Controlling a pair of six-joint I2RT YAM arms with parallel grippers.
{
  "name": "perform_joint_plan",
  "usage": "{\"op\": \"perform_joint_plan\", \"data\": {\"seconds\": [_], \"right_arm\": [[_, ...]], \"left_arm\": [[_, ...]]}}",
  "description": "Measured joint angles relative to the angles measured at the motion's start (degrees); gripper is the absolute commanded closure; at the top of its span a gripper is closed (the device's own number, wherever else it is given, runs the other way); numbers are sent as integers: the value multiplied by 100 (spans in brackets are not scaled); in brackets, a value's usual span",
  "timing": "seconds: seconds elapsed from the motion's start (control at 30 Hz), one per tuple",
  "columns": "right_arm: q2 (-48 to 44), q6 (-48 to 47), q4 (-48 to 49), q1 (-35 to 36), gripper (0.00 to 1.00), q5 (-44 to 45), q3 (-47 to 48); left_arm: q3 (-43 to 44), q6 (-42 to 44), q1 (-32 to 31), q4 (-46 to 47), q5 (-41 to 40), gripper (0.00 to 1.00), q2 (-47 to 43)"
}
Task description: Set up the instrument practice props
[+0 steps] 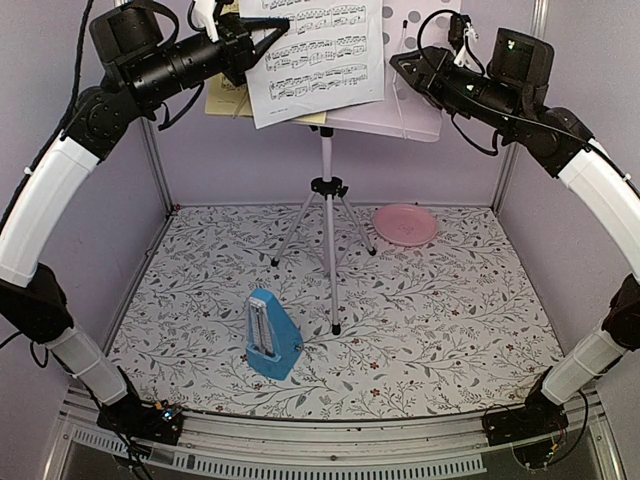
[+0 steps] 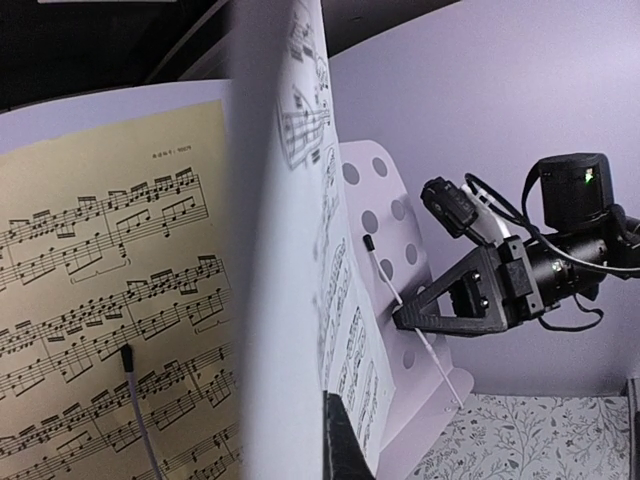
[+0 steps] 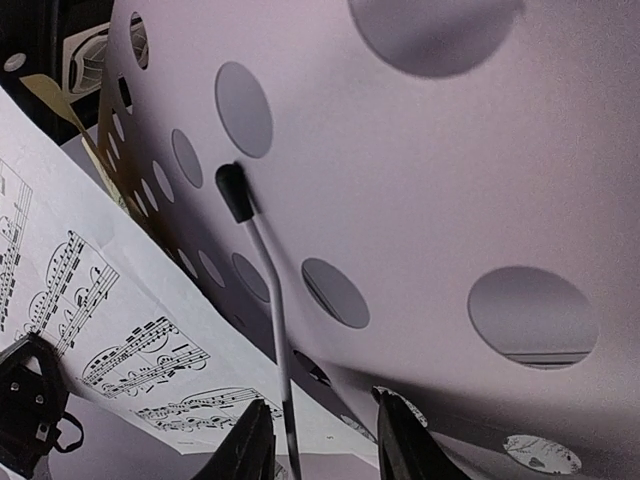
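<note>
While the white sheet is clamped by the left gripper before the music stand, the stand's retaining wire is straddled by the right gripper, fingers apart; the metronome is stood on the worktop.

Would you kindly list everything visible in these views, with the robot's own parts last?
music stand: one, pale perforated desk on silver tripod, back centre.
white sheet: one, white, tilted in front of the desk.
yellow sheet: one, yellow, partly behind the white sheet, desk's left.
page-holder wires: two, white with black tips, one over the yellow sheet, one at the desk's right.
metronome: one, blue, upright, front centre-left.
plate: one, pink, back right.
table cover: one, floral print, under everything.
left gripper: one, black, jaws shut on the white sheet.
right gripper: one, black, jaws open around a wire.
</note>
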Motion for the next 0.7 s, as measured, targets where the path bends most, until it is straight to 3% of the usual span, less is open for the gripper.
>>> {"op": "perform_joint_plan", "data": {"seconds": [0.27,0.47,0.7], "right_arm": [[0,111,120,7,80,-24,-74],[2,103,219,31,100,-98,-90],[-44,17,514,31,100,-96,-313]], "left_arm": [[66,57,0,9,22,100,103],[214,90,2,4,24,100,221],[323,94,2,11,11,100,302]]}}
